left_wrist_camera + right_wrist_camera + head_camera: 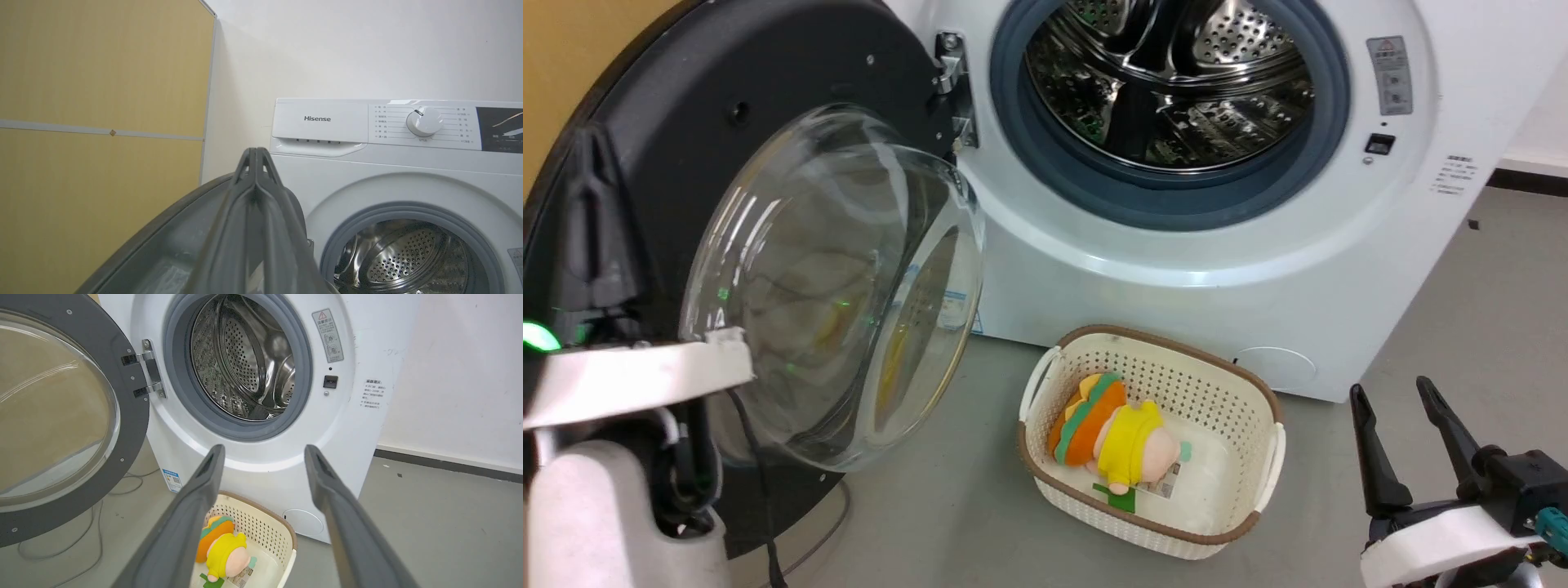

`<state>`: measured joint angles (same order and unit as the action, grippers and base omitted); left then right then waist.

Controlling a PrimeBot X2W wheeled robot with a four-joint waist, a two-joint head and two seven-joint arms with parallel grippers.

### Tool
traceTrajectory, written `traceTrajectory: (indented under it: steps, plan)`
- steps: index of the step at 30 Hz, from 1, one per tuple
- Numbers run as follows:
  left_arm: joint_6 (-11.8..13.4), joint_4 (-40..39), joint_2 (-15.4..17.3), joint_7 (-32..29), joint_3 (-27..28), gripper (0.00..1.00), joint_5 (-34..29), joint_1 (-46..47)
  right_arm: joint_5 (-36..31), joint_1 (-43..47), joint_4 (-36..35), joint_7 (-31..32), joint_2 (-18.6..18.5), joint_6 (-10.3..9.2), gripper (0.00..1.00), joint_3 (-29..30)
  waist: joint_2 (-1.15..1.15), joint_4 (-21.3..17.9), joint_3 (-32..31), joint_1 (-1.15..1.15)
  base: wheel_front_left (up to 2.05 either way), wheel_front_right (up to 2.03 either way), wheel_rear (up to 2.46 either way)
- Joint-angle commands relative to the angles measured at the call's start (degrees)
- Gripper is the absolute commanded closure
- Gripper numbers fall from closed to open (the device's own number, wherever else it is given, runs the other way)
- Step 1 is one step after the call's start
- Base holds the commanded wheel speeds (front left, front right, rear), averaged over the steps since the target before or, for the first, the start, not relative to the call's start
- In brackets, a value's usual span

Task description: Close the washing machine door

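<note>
Door-closing step, push not yet delivered as far as I can judge. The washing machine door (833, 269) stands swung wide open on its hinge (952, 73), glass bowl bulging out toward the room, and its free black rim lies right under and against the left jaws. Left jaws are pressed flat together, holding nothing, set up as a blunt pusher. From the left wrist view they point over the door rim (171, 228) toward the washing machine (1241, 269), whose open drum (1168, 82) sits ahead of them and off to their right. Whether they actually touch the rim or just hover beside it, cannot tell. Right jaws are spread wide and empty, hanging low and well apart from the door. The machine front is ahead of them, and the cream basket (1262, 392) with a plush toy (1111, 429) sits on the floor just below and in front of them. The next move calls for the left jaws to bear on the door's free edge and sweep it round the hinge arc toward the grey gasket (1005, 106). They should follow the curve rather than shove straight, and finish with a firm press so the catch meets the latch slot (1379, 144) on the far side of the opening. The basket looks low enough to clear the door, but that needs watching, and the right jaws should stay out of the swing.
</note>
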<state>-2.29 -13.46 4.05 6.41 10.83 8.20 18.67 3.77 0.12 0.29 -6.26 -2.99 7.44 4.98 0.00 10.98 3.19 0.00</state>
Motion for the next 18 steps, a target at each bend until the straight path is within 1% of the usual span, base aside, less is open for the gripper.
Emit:
traceTrajectory:
  steps: [1, 7, 12, 16, 18]
  plan:
    - [-0.52, -0.50, -0.27, 0.61, 1.59, 1.00, 1.56, 1.91, 0.47, -0.94, -0.09, -0.77, 0.05, 0.02, 0.00, 0.32, 0.00, 1.01, 0.26, 0.00, 0.00, 0.00, 0.00]
    - [-1.34, 0.11, 0.16, 1.33, 6.37, 1.00, 5.77, 4.44, 0.68, -1.13, -0.17, -1.49, 0.06, 0.02, 0.00, 0.98, 0.00, 3.33, 0.81, 0.00, 0.00, 0.00, 0.00]
    - [-1.71, 1.53, 1.67, 1.93, 10.18, 1.00, 10.03, 5.58, 0.95, -1.21, -0.27, -2.09, 0.06, 0.03, 0.00, 1.50, 0.00, 4.93, 1.18, 0.00, 0.00, 0.00, 0.00]
    - [-1.96, 4.42, 2.99, 2.41, 12.82, 1.00, 14.52, 5.77, 1.17, -1.24, -0.25, -2.57, 0.07, 0.03, 0.00, 1.82, 0.00, 6.06, 1.47, 0.00, 0.00, 0.00, 0.00]
    - [-2.09, 6.22, 3.13, 2.57, 14.67, 1.00, 17.88, 6.40, 1.24, -1.28, -0.26, -2.81, 0.07, 0.03, 0.00, 1.98, 0.00, 6.55, 1.65, 0.00, 0.00, 0.00, 0.00]
